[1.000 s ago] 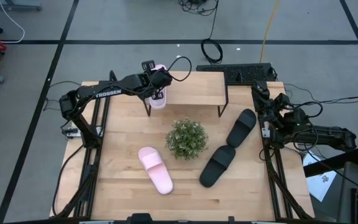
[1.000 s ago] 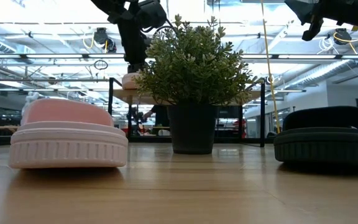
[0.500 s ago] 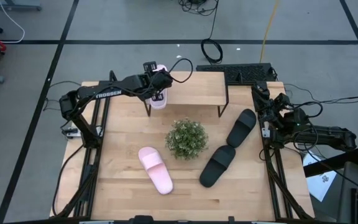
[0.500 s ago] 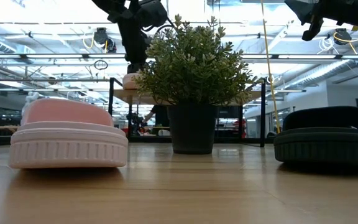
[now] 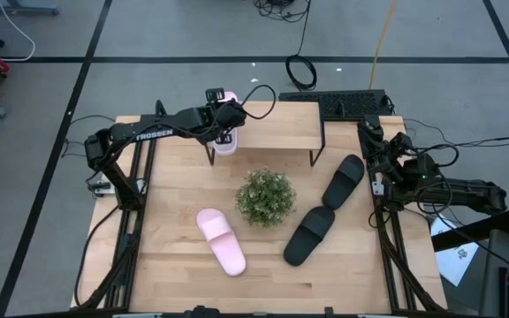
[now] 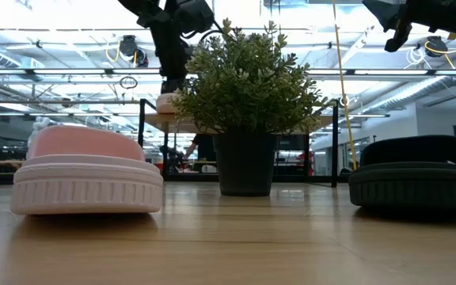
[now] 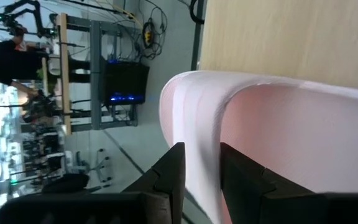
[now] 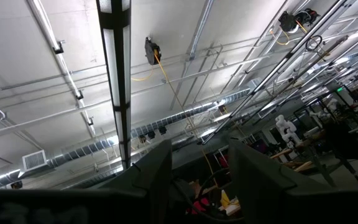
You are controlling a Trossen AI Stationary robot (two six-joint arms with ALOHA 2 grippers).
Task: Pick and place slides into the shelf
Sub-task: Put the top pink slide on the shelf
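My left gripper (image 5: 228,113) reaches over the left end of the shelf (image 5: 277,124), a low rack with a light wood plank top and black legs, and is shut on a pale pink slide (image 5: 225,137). The low view shows this slide (image 6: 169,101) at plank height behind the plant. The other pink slide (image 5: 221,240) lies sole down on the table's near left. Both black slides (image 5: 343,181) (image 5: 309,235) lie on the table's right. My right gripper (image 5: 368,132) waits open at the table's right edge, raised and touching nothing. My left gripper pinches the pink slide's curved edge (image 7: 197,149) between its two fingers (image 7: 166,180), coming from the table's left at a slant. The slide lies lengthwise over the plank's left end (image 5: 219,106). Whether it rests on the plank or hangs just above, I cannot tell.
A potted green plant (image 5: 265,196) stands in the table's middle, just in front of the shelf and between the pink and black slides. A dark keyboard (image 5: 353,104) lies past the shelf's right end. Bare wood shows along the table's near edge (image 5: 263,291).
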